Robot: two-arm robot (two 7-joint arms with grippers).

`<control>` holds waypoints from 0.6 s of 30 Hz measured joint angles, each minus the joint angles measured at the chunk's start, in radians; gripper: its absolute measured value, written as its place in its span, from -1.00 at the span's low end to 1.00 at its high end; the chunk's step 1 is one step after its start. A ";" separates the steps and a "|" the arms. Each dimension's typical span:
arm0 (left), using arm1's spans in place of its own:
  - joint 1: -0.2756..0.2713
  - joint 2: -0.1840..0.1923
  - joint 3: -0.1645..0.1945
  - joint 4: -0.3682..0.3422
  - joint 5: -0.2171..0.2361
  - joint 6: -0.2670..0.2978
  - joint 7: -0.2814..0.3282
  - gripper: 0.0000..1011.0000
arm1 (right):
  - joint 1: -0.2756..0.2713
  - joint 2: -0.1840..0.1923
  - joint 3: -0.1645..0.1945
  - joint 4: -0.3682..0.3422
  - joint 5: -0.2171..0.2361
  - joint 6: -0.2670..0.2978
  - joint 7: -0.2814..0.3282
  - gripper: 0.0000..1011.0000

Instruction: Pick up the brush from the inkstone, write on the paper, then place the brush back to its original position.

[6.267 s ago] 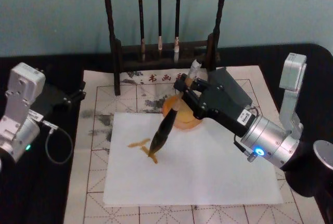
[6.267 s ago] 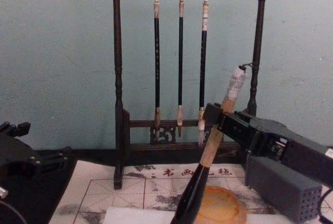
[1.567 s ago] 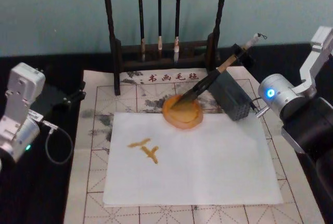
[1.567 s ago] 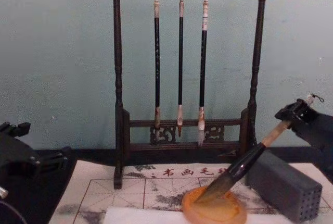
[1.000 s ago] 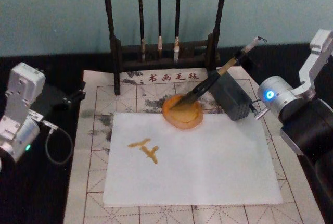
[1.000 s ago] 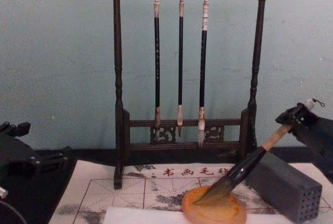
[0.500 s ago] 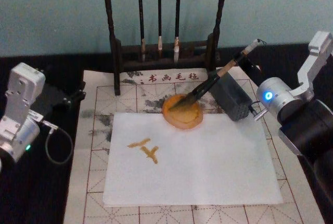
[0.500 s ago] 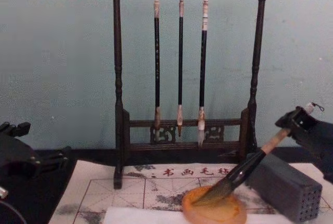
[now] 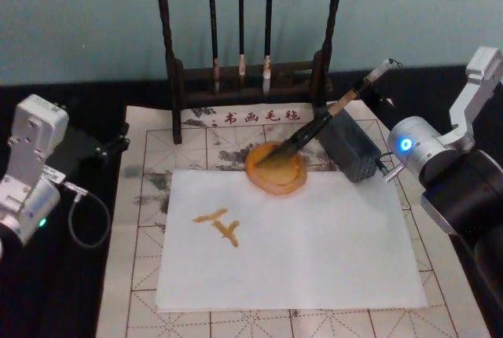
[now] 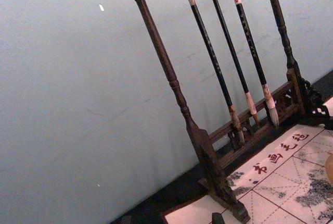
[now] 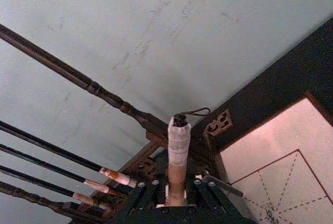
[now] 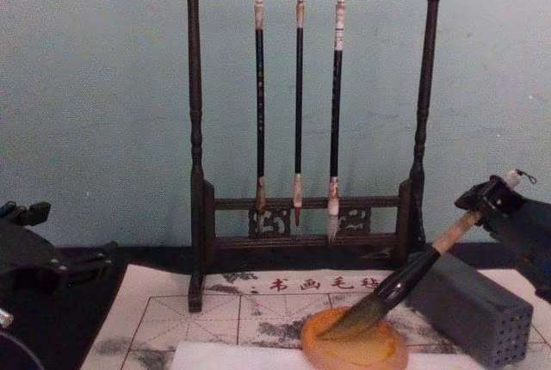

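The brush (image 9: 314, 127) lies slanted with its bristles down in the orange inkstone (image 9: 275, 170), its handle leaning across the top of the grey block (image 9: 348, 146) just beside the dish. The right tool (image 12: 492, 199) sits at the whitish upper end of the handle; the right wrist view has the handle running up between its fingers (image 11: 147, 191), but I can't tell if they're pinching it or just loose around it. The paper (image 9: 291, 236) lies on the gridded felt mat (image 9: 141, 196) in front of the inkstone, with a small yellowish-brown mark (image 9: 220, 223) on its left part. Behind stands the dark wooden rack (image 12: 306, 129) with three thin brushes (image 12: 298, 103) hanging. The left tool (image 9: 110, 145) is parked off to the left on the desk (image 9: 86, 275), its fingers open.
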 joint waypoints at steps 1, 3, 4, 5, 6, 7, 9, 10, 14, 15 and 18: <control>0.000 0.000 0.000 0.000 0.000 0.000 0.000 0.98 | 0.000 0.000 0.000 0.000 0.000 0.000 0.000 -0.56; 0.000 0.000 0.000 0.000 0.000 0.000 0.000 0.98 | 0.000 0.000 0.000 0.000 0.000 0.000 0.000 -0.44; 0.000 0.000 0.000 0.000 0.000 0.000 0.000 0.98 | 0.000 0.000 0.000 0.000 0.000 0.000 0.000 -0.40; 0.000 0.000 0.000 0.000 0.000 0.000 0.000 0.98 | 0.000 0.000 0.000 0.000 0.000 0.000 0.000 -0.36; 0.000 0.000 0.000 0.000 0.000 0.000 0.000 0.98 | -0.001 0.000 0.001 -0.001 0.000 0.001 0.001 -0.25; 0.000 0.000 0.000 0.000 0.000 0.000 0.000 0.98 | -0.001 0.000 0.001 -0.001 0.000 0.001 0.001 -0.21; 0.000 0.000 0.000 0.000 0.000 0.000 0.000 0.98 | -0.001 0.000 0.001 -0.001 0.000 0.001 0.001 -0.07; 0.000 0.000 0.000 0.000 0.000 0.000 0.000 0.98 | -0.001 0.000 0.001 -0.001 0.000 0.001 0.001 -0.02; 0.000 0.000 0.000 0.000 0.000 0.000 0.000 0.98 | -0.001 0.000 0.001 -0.001 -0.001 0.001 0.001 0.25; 0.000 0.000 0.000 0.000 0.000 0.000 0.000 0.98 | -0.001 0.000 0.001 -0.001 -0.001 0.001 0.001 0.29; 0.000 0.000 0.000 0.000 0.000 0.000 0.000 0.98 | -0.001 0.000 0.001 -0.001 -0.001 0.001 0.002 0.48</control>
